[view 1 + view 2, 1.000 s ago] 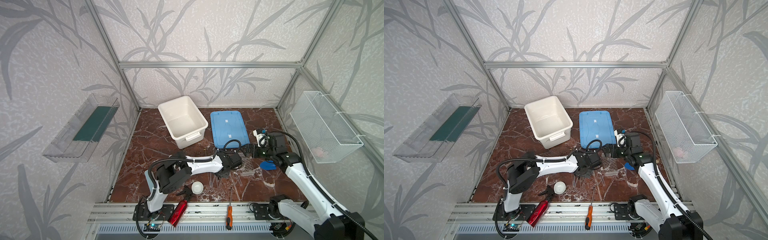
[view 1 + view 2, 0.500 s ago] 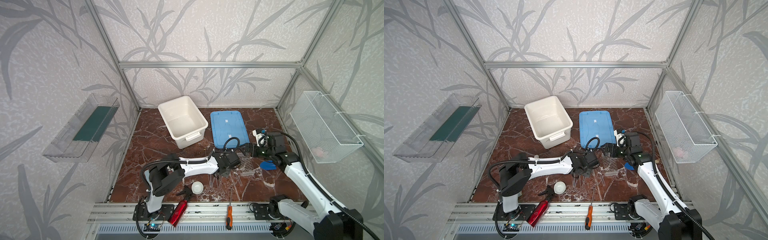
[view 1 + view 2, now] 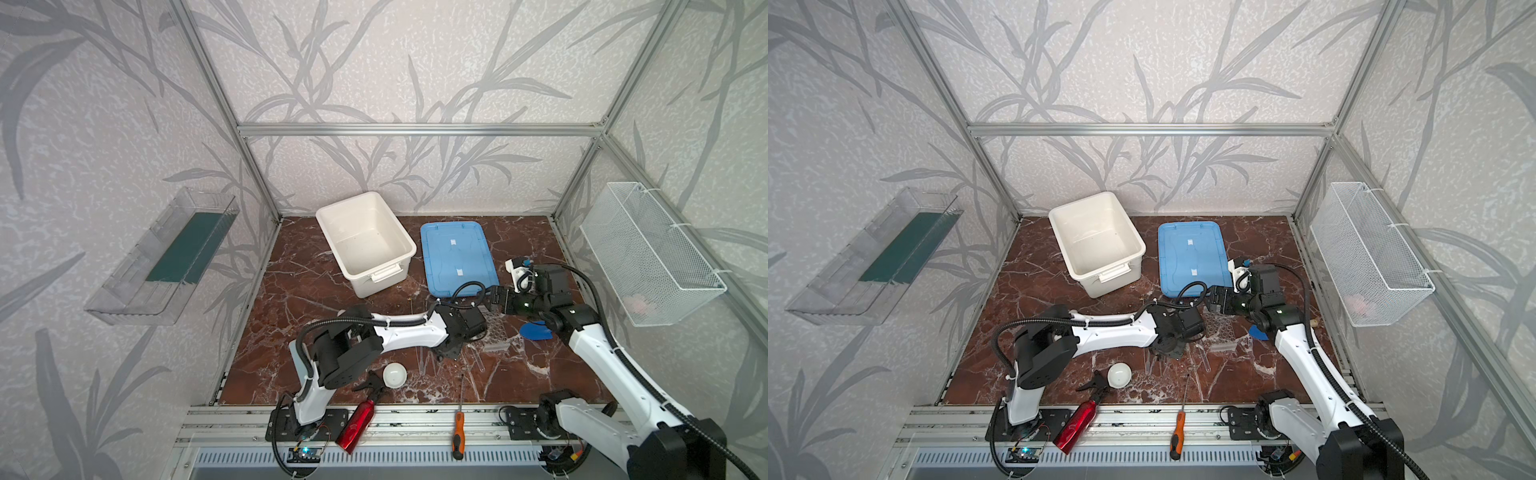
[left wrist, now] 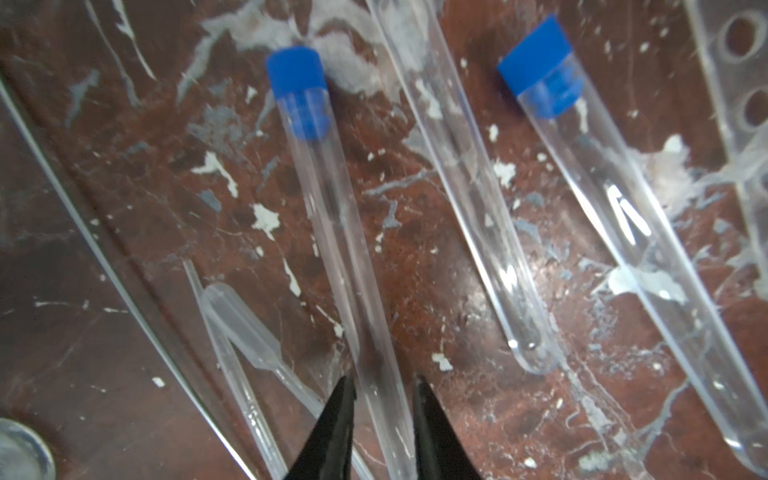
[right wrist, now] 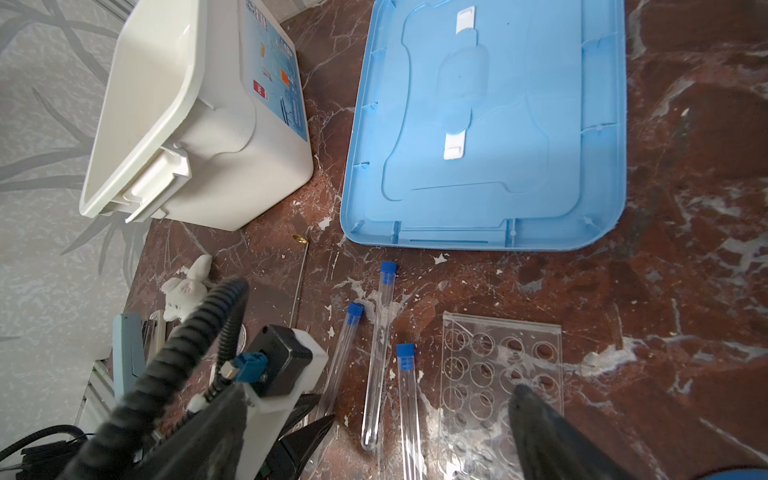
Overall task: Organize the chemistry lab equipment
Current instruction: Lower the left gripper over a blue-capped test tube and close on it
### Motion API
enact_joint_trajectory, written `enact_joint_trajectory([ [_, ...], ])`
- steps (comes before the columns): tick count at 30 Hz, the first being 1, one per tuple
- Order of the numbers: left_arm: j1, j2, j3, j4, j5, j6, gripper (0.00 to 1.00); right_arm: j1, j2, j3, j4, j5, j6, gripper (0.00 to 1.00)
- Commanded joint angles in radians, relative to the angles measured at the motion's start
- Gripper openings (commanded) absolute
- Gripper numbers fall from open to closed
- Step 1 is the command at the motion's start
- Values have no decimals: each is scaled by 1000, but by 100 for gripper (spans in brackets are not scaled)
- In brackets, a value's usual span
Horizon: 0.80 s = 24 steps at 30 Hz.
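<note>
Three clear blue-capped tubes lie side by side on the marble beside the clear perforated rack [image 5: 498, 374] [image 3: 496, 332]. My left gripper [image 4: 382, 395] [image 3: 446, 353] is low over them. Its black fingers stand narrowly open astride the bottom end of the outer tube [image 4: 324, 199] [image 5: 345, 353], with a small gap showing. The middle tube [image 4: 469, 199] and the tube nearest the rack [image 4: 615, 199] lie free. Thin droppers [image 4: 241, 324] and a thin rod [image 5: 299, 282] lie alongside. My right gripper [image 5: 380, 390] [image 3: 496, 301] hovers wide open and empty above the tubes and rack. A white dish [image 3: 395, 374] sits near the front.
A white bin [image 3: 365, 241] and a blue lid [image 3: 455, 257] lie at the back. A red spray bottle [image 3: 357, 419] and an orange-handled screwdriver [image 3: 457, 428] lie on the front rail. A wire basket [image 3: 648, 253] hangs on the right wall and a clear shelf [image 3: 166, 257] on the left.
The left arm's elbow swung a little left and then back, while its gripper stayed over the tubes. The right arm has barely moved.
</note>
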Motion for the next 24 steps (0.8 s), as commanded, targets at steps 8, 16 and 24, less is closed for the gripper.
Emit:
enact_joint_trajectory([
  [8,1,55,47,-81,32,4,21,-1,-13,-5,6,8,-14,96],
  [16,7,-4,8,-11,-15,17,16,-5,-22,-13,5,18,-24,96],
  [24,9,-154,-127,239,-49,79,15,-17,-4,-21,27,-43,0,96],
])
